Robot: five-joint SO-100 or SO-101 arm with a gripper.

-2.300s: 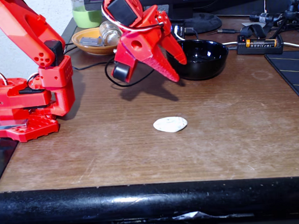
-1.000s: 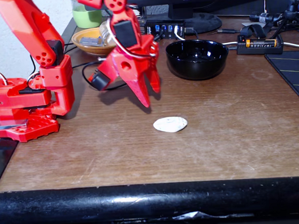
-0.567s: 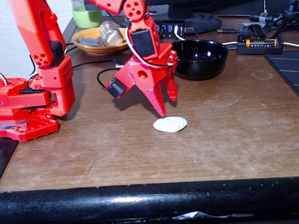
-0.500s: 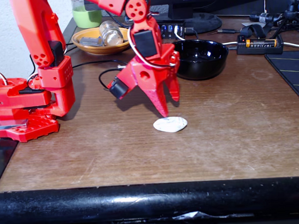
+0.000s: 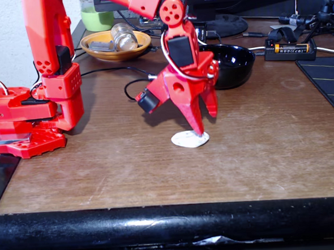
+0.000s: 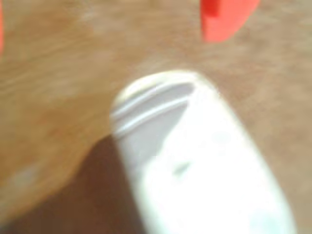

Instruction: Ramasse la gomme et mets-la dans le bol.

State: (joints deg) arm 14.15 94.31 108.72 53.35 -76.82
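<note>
**Pincer down on the white lump**

My table [image 5: 259, 153] first: brown wood, scuffed, spreading out under me on every side. My arm [image 5: 49, 47] rises straight up from its red base at the left of the fixed view, folds over near the top edge, then drops steeply, wrist pointing down at the tabletop. My pincer [image 5: 203, 123] hangs almost vertical, tips low, fingers a little apart, gripping nothing. The near finger [image 5: 193, 115] comes down right at the top edge of the gomme; touching or just above, I cannot tell. Behind my pincer, partly hidden by my wrist, sits le bol [image 5: 237, 64], black and glossy, well apart from my tips. Farther back and to the left of the pincer is the orange dish [image 5: 107, 54]. Directly under my tips lies la gomme [image 5: 186, 139], flat on the wood. In the wrist view it looms blurred and pale [image 6: 204, 165], with one red fingertip [image 6: 222, 19] poking in just above it.
</note>
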